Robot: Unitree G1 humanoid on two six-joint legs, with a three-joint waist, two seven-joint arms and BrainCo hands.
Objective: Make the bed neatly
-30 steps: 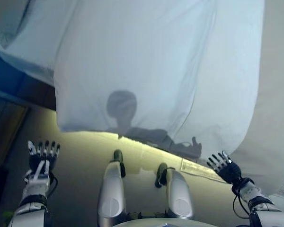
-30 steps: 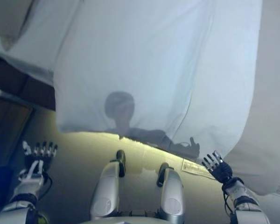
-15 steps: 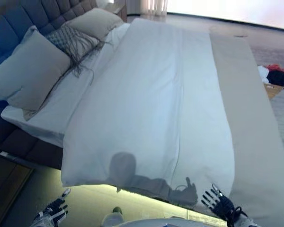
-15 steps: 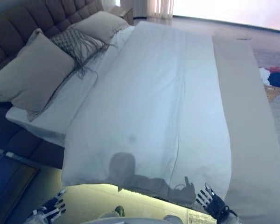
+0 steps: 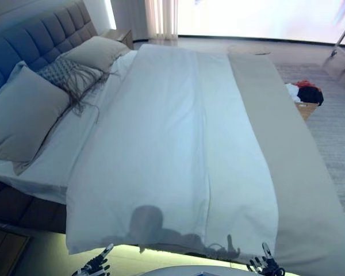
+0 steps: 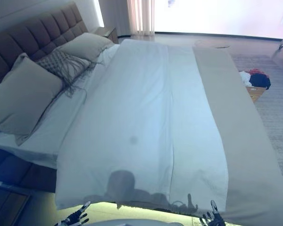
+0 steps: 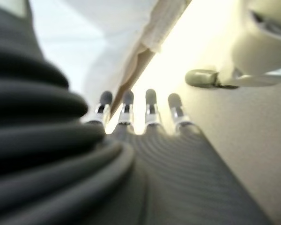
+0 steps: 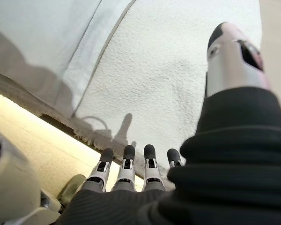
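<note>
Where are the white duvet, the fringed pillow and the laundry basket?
white duvet [image 5: 161, 149], left eye view, its middle.
fringed pillow [image 5: 63, 73], left eye view, its patterned face.
laundry basket [image 5: 306, 108], left eye view, its side wall.

— Where the duvet [image 5: 167, 149]?
— Spread over the middle of the bed [image 5: 40, 172], near edge hanging over the side closest to the robot.
— To its right?
— A runner [image 5: 287, 167] along the foot end, touching the duvet; beyond that, on the floor, a basket of clothes [image 5: 305, 98].
— At left?
— Pillows [image 5: 23, 115] in a row against the headboard [image 5: 40, 31].
— Hands?
— Left hand [image 5: 94, 266] and right hand [image 5: 264, 267] low, before the bed's near side, well apart.
</note>
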